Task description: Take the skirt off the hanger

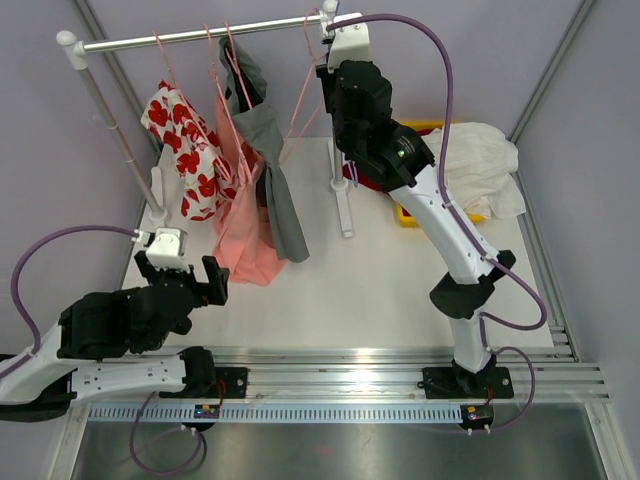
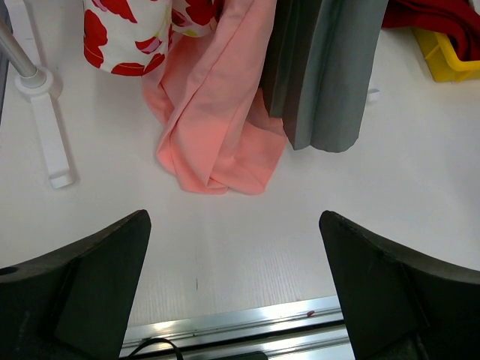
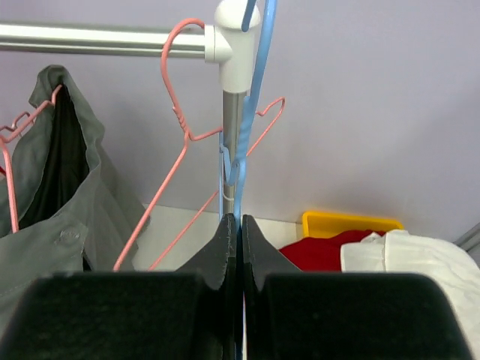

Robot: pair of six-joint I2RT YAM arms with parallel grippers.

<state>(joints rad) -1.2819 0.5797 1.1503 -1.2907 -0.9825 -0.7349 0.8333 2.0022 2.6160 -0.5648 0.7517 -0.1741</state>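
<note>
While pinching the blue hanger (image 3: 231, 166) with the right hand (image 3: 240, 225) at the rail's (image 3: 97, 39) far right end, risks yanking the wrong wire off. Leaves the pink skirt (image 1: 243, 225) hanging further left, hem on the desk (image 1: 380, 290). Got left hand (image 2: 234, 225) spread wide near it; could snag that hem.

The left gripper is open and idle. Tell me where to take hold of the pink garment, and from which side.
Probably the bunched lower fold of the pink garment, where it pools on the table. Come from the near side with the left gripper: that fold faces it unobstructed, while the grey garment overlaps its right edge.
</note>
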